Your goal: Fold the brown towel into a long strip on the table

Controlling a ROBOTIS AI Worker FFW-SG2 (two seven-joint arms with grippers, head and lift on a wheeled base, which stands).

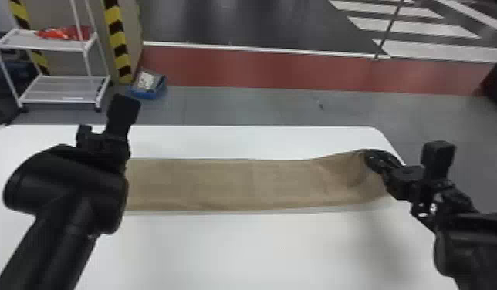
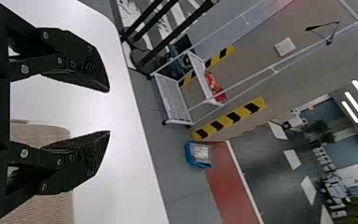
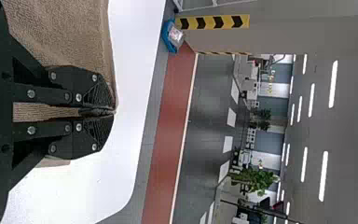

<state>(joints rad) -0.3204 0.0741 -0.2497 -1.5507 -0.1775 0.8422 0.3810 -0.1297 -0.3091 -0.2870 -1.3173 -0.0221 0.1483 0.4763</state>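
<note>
The towel [image 1: 220,185] lies on the table [image 1: 259,247]. Behind the table, at left, stands a cart [image 1: 62,90], and right of it a box [image 1: 141,93].

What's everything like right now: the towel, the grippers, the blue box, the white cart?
Brown towel: long strip, right end pinched.
Left gripper: open, empty.
Right gripper: shut on the towel.
Blue box: on floor, something pale inside.
White cart: standing, red thing on upper shelf.

Long brown towel strip [image 1: 228,185] across the white table, one end raised and creased.
</note>
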